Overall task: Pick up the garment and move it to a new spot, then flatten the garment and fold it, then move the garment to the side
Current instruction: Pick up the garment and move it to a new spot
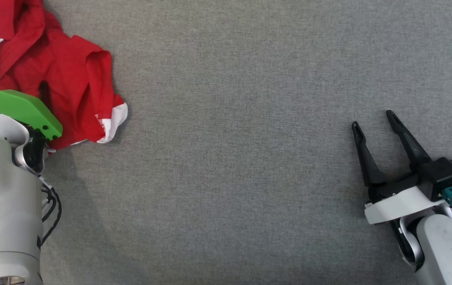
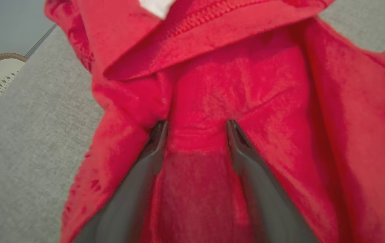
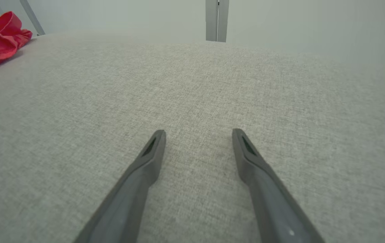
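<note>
garment [image 1: 71, 79]: red, white trim; tabletop [image 1: 249, 178]: grey weave; wrist cover [image 1: 20, 107]: green; right tool [image 1: 372, 118]: black

Left gripper [image 2: 196, 125]: my fingers spread apart, my left forearm [image 1: 4, 198] at lower left. Right gripper [image 1: 372, 118]: my fingers wide apart, angled up and leftward.

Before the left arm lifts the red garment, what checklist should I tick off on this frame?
1. Cloth between the left pincer fingers: ok, the red garment fills the gap.
2. Left pincer clamped on the cloth: not ok, fingers stand apart.
3. How many layers would be caught: cannot tell.
4. Right pincer out of the way: ok, open over the grey table, apart from the garment.
5. Garment flat: not ok, crumpled heap.
</note>
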